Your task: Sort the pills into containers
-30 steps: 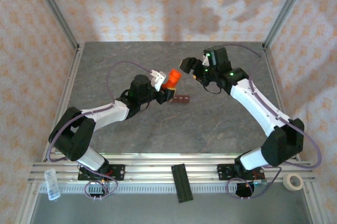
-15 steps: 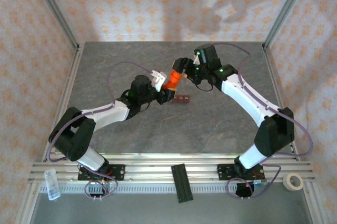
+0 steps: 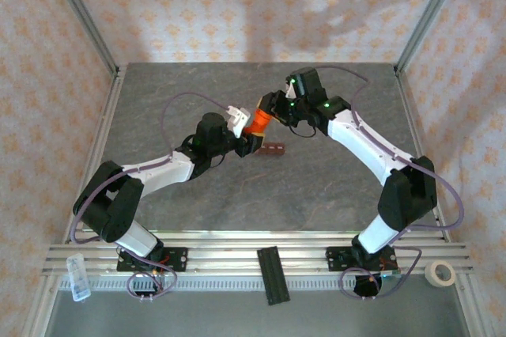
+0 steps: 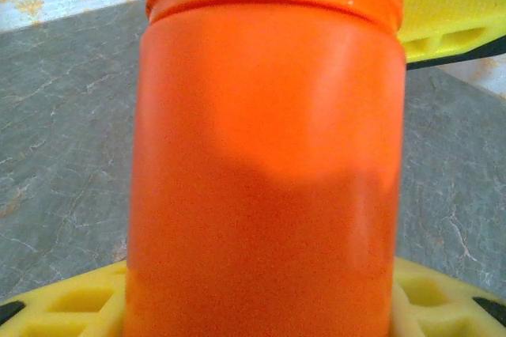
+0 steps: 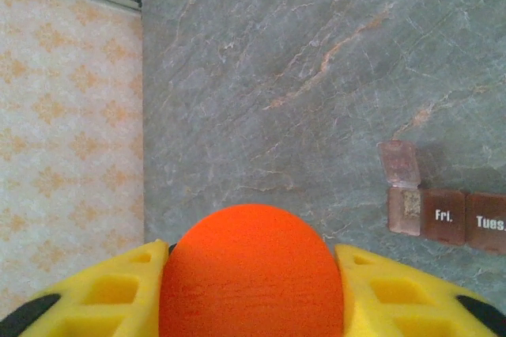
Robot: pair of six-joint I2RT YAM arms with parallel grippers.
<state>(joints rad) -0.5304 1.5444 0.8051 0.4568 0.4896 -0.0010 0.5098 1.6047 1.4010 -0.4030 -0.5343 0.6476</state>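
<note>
In the overhead view the containers [image 3: 273,149], a dark red-brown bar of joined square boxes, lie flat on the grey marbled counter [image 3: 316,195] at centre frame, long axis running left to right. From the right wrist I see the lid [image 5: 398,164] at the row's left end standing open. I cannot tell what that box holds. Its neighbours, marked "Fri." and "Tues.", are closed. Just above the bar the smooth orange bottle [image 3: 254,122] tilts, its cap [image 5: 251,274] toward the upper right. The left jaws are clamped on its body. The right jaws are closed round the cap, with the yellow pads [image 5: 103,293] touching it.
</note>
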